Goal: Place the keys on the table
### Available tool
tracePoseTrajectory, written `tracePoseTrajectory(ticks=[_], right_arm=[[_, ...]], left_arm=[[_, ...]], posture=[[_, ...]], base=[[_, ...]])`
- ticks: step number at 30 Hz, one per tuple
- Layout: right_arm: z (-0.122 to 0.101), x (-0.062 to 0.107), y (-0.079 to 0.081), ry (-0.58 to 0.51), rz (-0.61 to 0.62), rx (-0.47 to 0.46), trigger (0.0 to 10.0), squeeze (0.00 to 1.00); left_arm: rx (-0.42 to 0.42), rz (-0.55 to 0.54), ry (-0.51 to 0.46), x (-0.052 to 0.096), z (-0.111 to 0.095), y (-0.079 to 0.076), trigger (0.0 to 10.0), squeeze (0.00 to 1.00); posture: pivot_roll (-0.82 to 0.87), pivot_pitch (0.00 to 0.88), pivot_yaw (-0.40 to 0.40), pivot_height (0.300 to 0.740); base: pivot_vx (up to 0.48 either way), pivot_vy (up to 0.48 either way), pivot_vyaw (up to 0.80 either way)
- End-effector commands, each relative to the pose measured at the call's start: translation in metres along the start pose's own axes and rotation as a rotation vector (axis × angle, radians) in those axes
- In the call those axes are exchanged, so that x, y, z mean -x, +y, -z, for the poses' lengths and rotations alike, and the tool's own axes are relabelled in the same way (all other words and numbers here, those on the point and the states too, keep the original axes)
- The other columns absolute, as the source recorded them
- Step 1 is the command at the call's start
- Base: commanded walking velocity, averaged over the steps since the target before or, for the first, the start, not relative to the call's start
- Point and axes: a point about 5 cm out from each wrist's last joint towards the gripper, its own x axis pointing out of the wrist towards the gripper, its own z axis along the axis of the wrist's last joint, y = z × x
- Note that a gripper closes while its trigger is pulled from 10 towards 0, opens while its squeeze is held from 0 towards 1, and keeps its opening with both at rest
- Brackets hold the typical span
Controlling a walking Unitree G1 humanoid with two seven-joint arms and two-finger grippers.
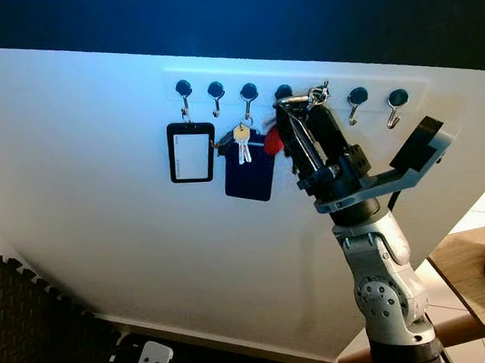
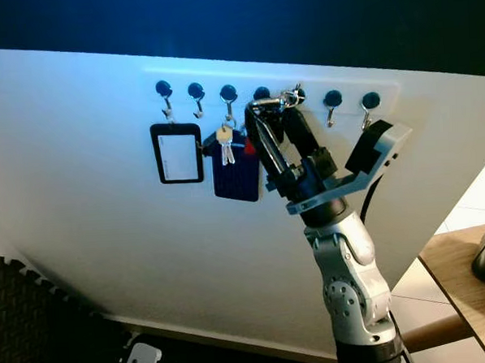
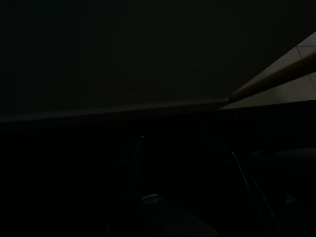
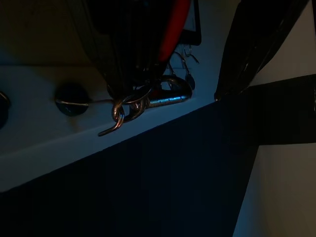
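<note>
The right pincer point(image 1: 292, 114) was raised to the row of hooks point(image 1: 216, 91) on the white wall point(image 1: 105, 197), its two black fingers reaching up at the fifth hook from the left, where a metal clip and rings point(image 4: 148, 101) hung. The wrist view put one finger right against those rings, with a red tag point(image 1: 273, 141) trailing below, so this bunch was probably the keys it meant to lift. Whether the fingers were clenched on the ring or merely beside it, I could not tell. The steep upward reach made sense: a ring must be raised off its hook before it comes free.

At nine o'clock from the pincer hung a second set of keys point(image 1: 242, 141) over a dark blue card point(image 1: 250, 169), and further at nine o'clock a black badge holder point(image 1: 191, 152) (both close enough to snag). Two bare hooks sat at three o'clock.

The table point(image 1: 467, 279) lay low at five o'clock, well apart from the hooks. The left arm hung idle, its view too dark to read.
</note>
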Motion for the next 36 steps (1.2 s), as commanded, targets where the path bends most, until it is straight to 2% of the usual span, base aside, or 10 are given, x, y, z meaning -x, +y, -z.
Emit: tracePoseTrajectory(ticks=[1, 9, 15, 18, 28, 30, 35, 36], right_arm=[[0.005, 0.004, 0.002, 0.035, -0.015, -0.009, 10.0, 0.0], [0.026, 0.028, -0.01, 0.175, 0.064, 0.0, 10.0, 0.0], [0.043, 0.057, -0.023, 0.286, 0.151, 0.008, 10.0, 0.0], [0.045, 0.061, -0.023, 0.297, 0.155, 0.008, 10.0, 0.0], [0.036, 0.05, -0.016, 0.209, 0.11, 0.0, 10.0, 0.0], [0.03, 0.045, -0.019, 0.16, 0.134, 0.045, 10.0, 0.0], [0.021, 0.036, -0.014, 0.093, 0.104, 0.078, 10.0, 0.0], [0.015, 0.032, -0.012, 0.072, 0.07, 0.154, 10.0, 0.0]], left_arm=[[-0.005, -0.001, 0.033, 0.006, 0.006, 0.003, 10.0, 0.0], [-0.005, 0.003, 0.03, 0.006, 0.006, 0.001, 10.0, 0.0], [-0.009, 0.007, 0.03, 0.006, 0.007, 0.001, 10.0, 0.0], [-0.01, 0.008, 0.03, 0.006, 0.006, 0.001, 10.0, 0.0], [-0.015, 0.013, 0.026, 0.006, 0.005, 0.002, 10.0, 0.0], [-0.016, 0.013, 0.021, 0.005, 0.004, 0.002, 10.0, 0.0], [-0.017, 0.014, 0.016, 0.005, 0.004, 0.002, 10.0, 0.0], [-0.017, 0.015, 0.014, 0.005, 0.003, 0.002, 10.0, 0.0]], posture=[[0.09, 0.135, -0.032, 0.74], [0.08, 0.133, -0.031, 0.74], [0.08, 0.13, -0.029, 0.74], [0.08, 0.129, -0.029, 0.74], [0.08, 0.124, -0.028, 0.74], [0.08, 0.124, -0.028, 0.74], [0.08, 0.125, -0.028, 0.74], [0.08, 0.128, -0.027, 0.74]], base=[[0.0, 0.0, 0.0], [0.0, 0.0, 0.0], [0.0, 0.0, 0.0], [0.0, 0.0, 0.0], [0.0, 0.0, 0.0], [0.0, 0.0, 0.0], [0.0, 0.0, 0.0], [0.0, 0.0, 0.0]])
